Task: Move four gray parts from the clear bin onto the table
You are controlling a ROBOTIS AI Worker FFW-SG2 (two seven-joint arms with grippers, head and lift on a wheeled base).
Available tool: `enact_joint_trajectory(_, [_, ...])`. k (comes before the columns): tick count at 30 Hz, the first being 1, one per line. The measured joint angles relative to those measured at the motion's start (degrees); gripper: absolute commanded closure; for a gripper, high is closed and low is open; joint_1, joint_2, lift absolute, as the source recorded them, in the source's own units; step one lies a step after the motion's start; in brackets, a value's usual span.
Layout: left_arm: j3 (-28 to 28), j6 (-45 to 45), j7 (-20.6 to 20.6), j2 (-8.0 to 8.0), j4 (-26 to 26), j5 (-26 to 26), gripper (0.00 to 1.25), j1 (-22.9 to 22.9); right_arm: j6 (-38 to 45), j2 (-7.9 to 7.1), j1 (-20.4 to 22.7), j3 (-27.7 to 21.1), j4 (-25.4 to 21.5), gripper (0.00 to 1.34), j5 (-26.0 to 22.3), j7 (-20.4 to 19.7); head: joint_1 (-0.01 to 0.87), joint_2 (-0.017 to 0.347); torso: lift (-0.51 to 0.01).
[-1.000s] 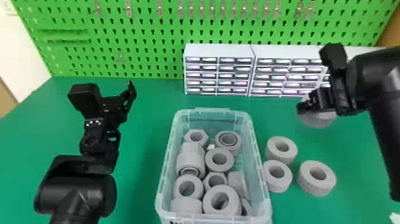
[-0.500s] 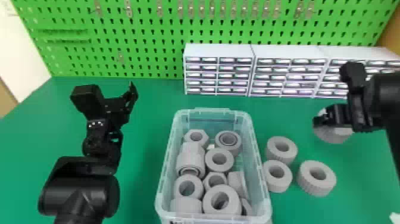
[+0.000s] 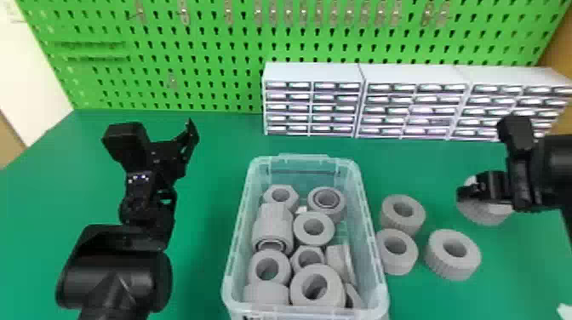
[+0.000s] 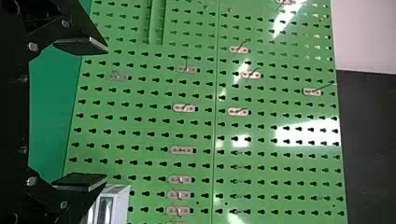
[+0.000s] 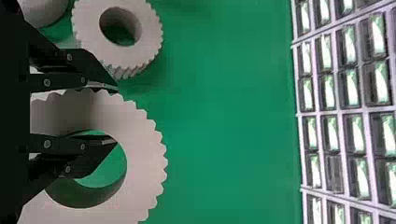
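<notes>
On the right, my right gripper point(image 3: 464, 192) holds a gray toothed ring point(image 3: 486, 212) over the table's right part. In the right wrist view, my right gripper point(image 5: 116, 115) is shut on the ring point(image 5: 145, 163), one finger in its hole and the other outside its rim. Whether the ring touches the table I cannot tell. The clear bin point(image 3: 369, 212) contains several gray parts point(image 3: 314, 229). Three gray rings point(image 3: 453, 255) lie on the table right of it. My left gripper point(image 3: 187, 147) is parked left of the bin; in the left wrist view, the left gripper point(image 4: 102, 113) is open, with nothing between its fingers.
White drawer cabinets point(image 3: 313, 100) line the back of the green table point(image 3: 204, 204), before a green pegboard point(image 3: 213, 51). In the right wrist view a loose ring point(image 5: 86, 28) lies close beside the held one.
My right gripper has carried its ring rightward and toward the near side of the table. The left arm has shifted only slightly to the right. The bin and the loose rings have kept their places.
</notes>
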Motion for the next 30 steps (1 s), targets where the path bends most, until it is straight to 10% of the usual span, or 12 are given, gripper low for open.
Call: enact_joint_trajectory(30, [-0.3, 0.0, 0.0, -0.46, 0.4, 0.7, 0.30, 0.5, -11.0, -0.87, 0.6, -2.7, 13.8, 1.08, 4.0, 0.0, 0.693, 0.072, -0.052])
